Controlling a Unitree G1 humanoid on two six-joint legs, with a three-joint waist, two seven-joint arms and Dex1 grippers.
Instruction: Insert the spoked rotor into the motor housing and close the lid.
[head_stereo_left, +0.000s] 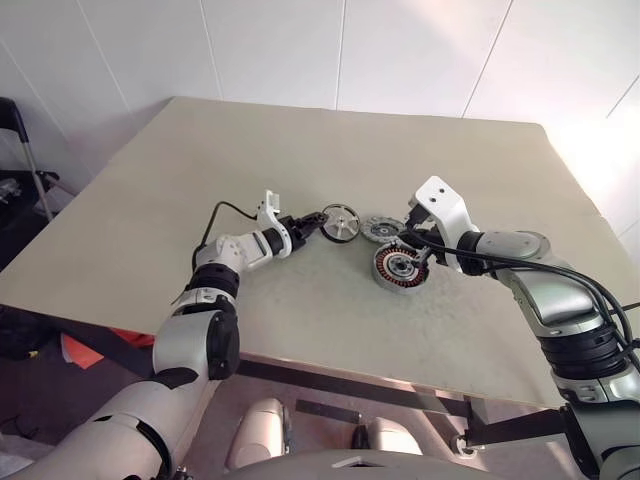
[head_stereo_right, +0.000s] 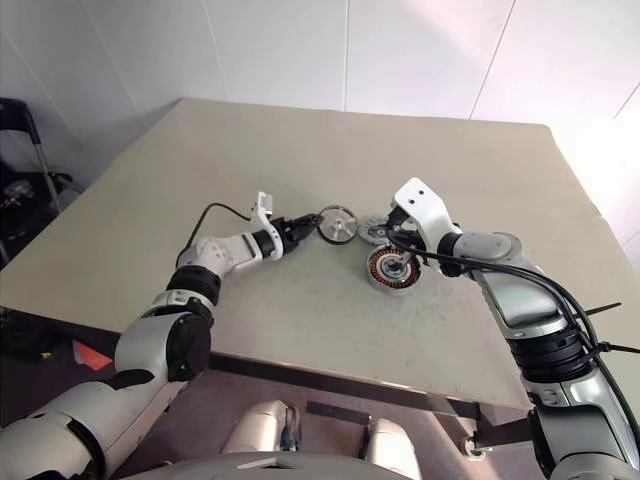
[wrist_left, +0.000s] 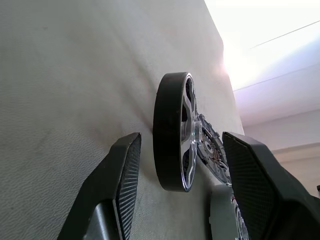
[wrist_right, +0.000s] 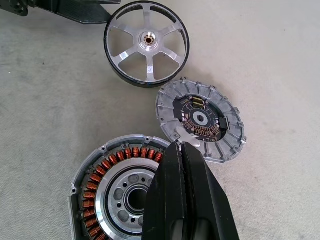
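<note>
On the table (head_stereo_left: 150, 200), the spoked rotor (wrist_right: 147, 43) lies flat (spokes up).

Bright glare washes the table's (head_stereo_left: 560, 160) far right corner; elsewhere light is even, shadows soft, focus sharp.
</note>
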